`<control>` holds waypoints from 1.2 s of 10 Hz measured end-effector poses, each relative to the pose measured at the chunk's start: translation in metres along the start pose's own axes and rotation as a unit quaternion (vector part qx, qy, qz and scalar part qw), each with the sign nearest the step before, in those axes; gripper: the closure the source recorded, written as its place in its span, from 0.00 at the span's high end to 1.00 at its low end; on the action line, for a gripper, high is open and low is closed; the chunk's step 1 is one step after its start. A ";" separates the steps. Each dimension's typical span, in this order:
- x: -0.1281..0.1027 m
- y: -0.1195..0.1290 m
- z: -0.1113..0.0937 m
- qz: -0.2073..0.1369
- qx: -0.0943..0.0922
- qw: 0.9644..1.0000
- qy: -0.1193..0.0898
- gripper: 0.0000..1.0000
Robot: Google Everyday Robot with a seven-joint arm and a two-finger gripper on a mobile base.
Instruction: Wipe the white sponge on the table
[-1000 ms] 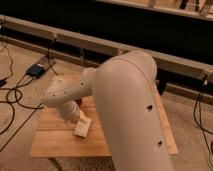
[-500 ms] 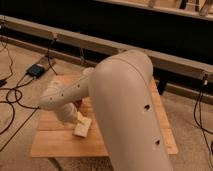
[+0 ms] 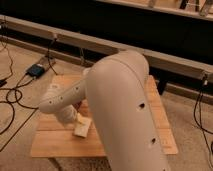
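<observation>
The white sponge (image 3: 82,126) is a small cream block lying on the light wooden table (image 3: 52,142), near the table's middle left. My gripper (image 3: 76,119) reaches down from the white forearm and sits right at the sponge's upper left end, a little above it. The big white arm (image 3: 122,100) hides the middle of the table.
Black cables (image 3: 12,97) and a small dark box (image 3: 36,70) lie on the floor to the left. A long metal rail (image 3: 75,40) runs behind the table. A dark table leg (image 3: 162,85) stands at the far right corner.
My forearm and gripper have moved only slightly, and the sponge has stayed in place.
</observation>
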 end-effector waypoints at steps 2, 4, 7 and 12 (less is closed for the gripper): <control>0.000 0.000 0.000 0.000 0.000 1.000 0.000 0.65; 0.000 0.000 0.000 0.000 0.000 1.000 0.000 0.65; -0.006 -0.002 0.004 0.006 -0.017 1.000 -0.002 0.65; -0.017 -0.016 0.002 0.014 -0.053 0.998 -0.014 0.65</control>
